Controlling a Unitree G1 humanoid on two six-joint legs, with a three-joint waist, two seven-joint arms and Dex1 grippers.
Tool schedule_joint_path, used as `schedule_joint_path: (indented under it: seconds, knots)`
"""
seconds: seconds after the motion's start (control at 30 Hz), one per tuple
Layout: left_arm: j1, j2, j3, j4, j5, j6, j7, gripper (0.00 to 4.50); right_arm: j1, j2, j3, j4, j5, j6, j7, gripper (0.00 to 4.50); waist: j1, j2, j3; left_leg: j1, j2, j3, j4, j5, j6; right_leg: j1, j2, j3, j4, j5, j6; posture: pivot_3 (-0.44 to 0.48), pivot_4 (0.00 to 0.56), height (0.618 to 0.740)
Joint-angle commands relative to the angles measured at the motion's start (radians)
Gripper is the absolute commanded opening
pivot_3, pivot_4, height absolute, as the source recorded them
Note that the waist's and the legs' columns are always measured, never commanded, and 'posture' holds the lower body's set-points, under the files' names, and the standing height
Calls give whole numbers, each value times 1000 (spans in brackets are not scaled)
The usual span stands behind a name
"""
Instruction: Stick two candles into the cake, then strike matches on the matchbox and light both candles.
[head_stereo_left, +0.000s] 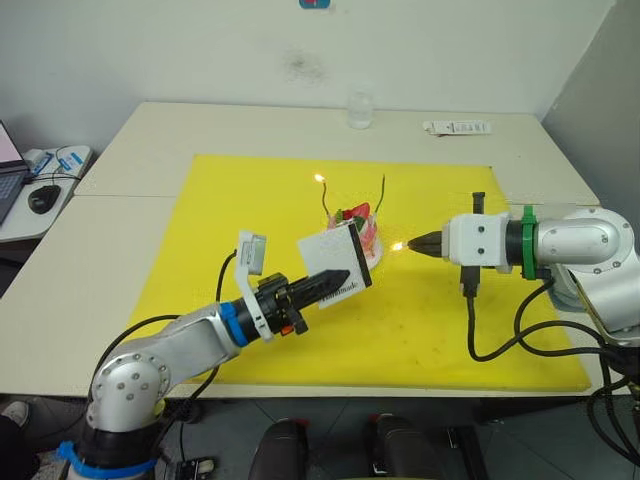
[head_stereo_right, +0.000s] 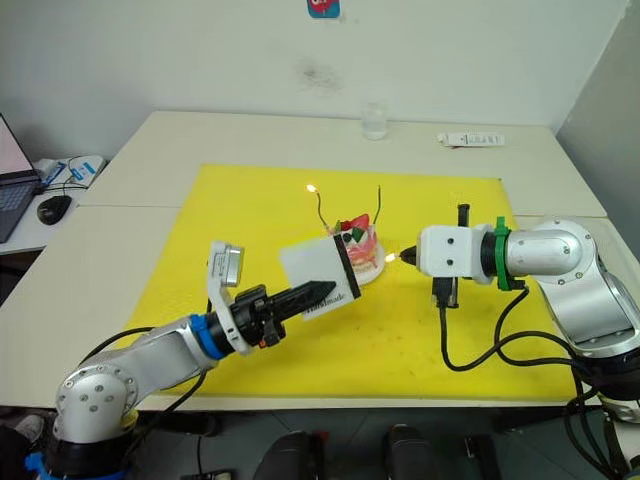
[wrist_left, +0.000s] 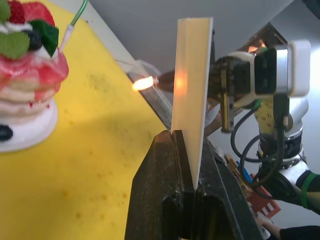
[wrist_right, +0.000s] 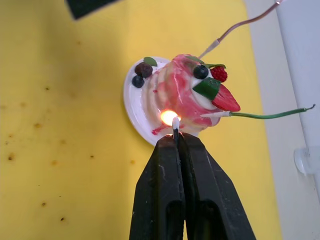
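A small pink-and-white layered cake (wrist_right: 182, 95), topped with a strawberry and dark berries and seated on a white plate (wrist_right: 134, 107), is placed near the middle of a yellow mat (head_stereo_left: 260, 215) on a pale table (head_stereo_left: 150, 140). Two thin candles are stuck into the cake: the left candle (head_stereo_left: 324, 199) is seen burning with a small flame at its tip, while the right candle (head_stereo_left: 381, 193) is unlit and dark at its tip. Just to the right of the cake, a lit match (wrist_right: 175, 127) is pinched between the closed fingers of the right gripper (wrist_right: 177, 145), its flame held close beside the cake's side, below the unlit candle's tip. On the near-left side of the cake, the white matchbox (head_stereo_left: 335, 263) is clamped on edge between the fingers of the left gripper (wrist_left: 185, 150), lifted off the mat and tilted, partly covering the cake from the head cameras. Beyond the cake, at the far edge of the table, a clear glass (head_stereo_left: 360, 108) and a white remote-like strip (head_stereo_left: 457, 127) are seen. Far to the left of the cake, a computer mouse (head_stereo_left: 44, 198) is set on a side desk.
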Motion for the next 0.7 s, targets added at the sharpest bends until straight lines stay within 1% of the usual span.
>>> schedule_joint_path:
  seconds: [0.03,0.17,0.3,0.43,0.7]
  knots:
    - [51,30,21,-81,-57,-11,-6,0,-42,10,-46,13,-4,-1,-39,8,0,0,0,0,0,0,0,0,0,0,0,0,0,0,0,0,150,740]
    - [130,60,17,-133,-74,-19,-14,0,-77,51,-46,63,-24,5,-100,8,-2,0,0,0,0,1,0,0,0,0,0,1,0,0,0,0,150,740]
    - [178,72,7,-158,-67,-33,-25,0,-106,108,-45,130,-48,26,-181,8,-1,0,0,0,0,0,0,0,0,0,0,0,0,-1,-3,0,150,740]
    - [180,73,-5,-159,-56,-44,-25,0,-127,146,-34,191,-76,21,-225,8,-1,0,0,0,0,0,0,0,0,0,0,0,0,-1,-3,0,150,740]
    - [162,72,-20,-154,-47,-64,-27,0,-178,221,-10,297,-106,-4,-264,8,-2,0,0,0,0,1,0,0,0,0,1,1,0,-1,-2,0,150,740]
